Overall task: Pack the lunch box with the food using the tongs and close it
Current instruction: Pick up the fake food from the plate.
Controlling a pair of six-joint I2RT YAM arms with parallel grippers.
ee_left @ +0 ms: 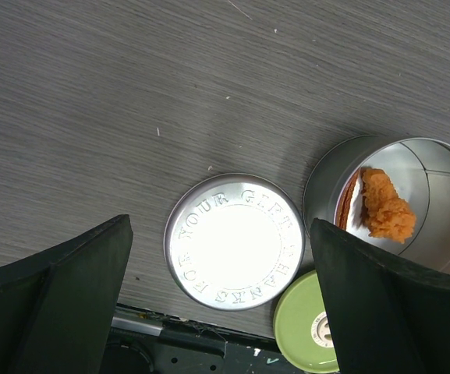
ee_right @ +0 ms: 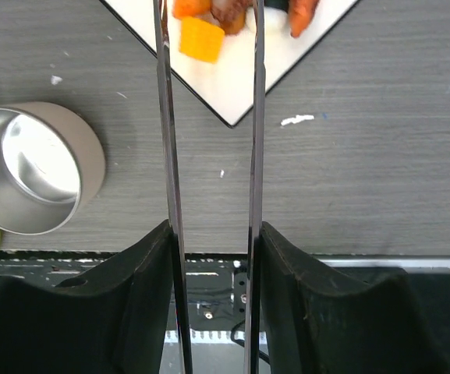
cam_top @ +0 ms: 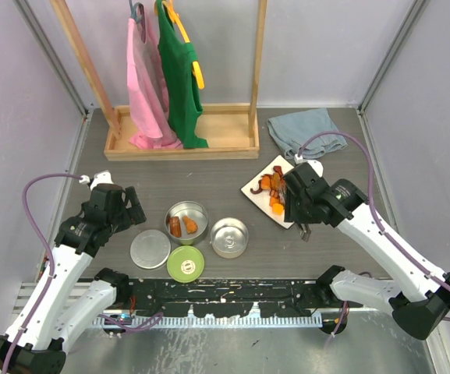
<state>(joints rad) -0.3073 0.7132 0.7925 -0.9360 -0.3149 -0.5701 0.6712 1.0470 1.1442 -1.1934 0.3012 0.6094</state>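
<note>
The tongs [ee_right: 256, 117] are clamped between the fingers of my right gripper [ee_right: 213, 234], tips over the food [ee_right: 201, 37] on the white plate [ee_right: 240, 86]. The lunch box [cam_top: 229, 238] stands uncovered left of the plate. My left gripper [ee_left: 221, 234] hangs wide open above the steel lid [ee_left: 234, 273].

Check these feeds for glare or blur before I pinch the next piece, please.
Left wrist: the flat steel lid glares white at its centre, though the rim lettering reads. Right wrist: sharp; the tongs catch thin highlights, the empty tin has a bright patch inside, and the food is cut by the top edge. Top external: even light, soft shadows.
</note>
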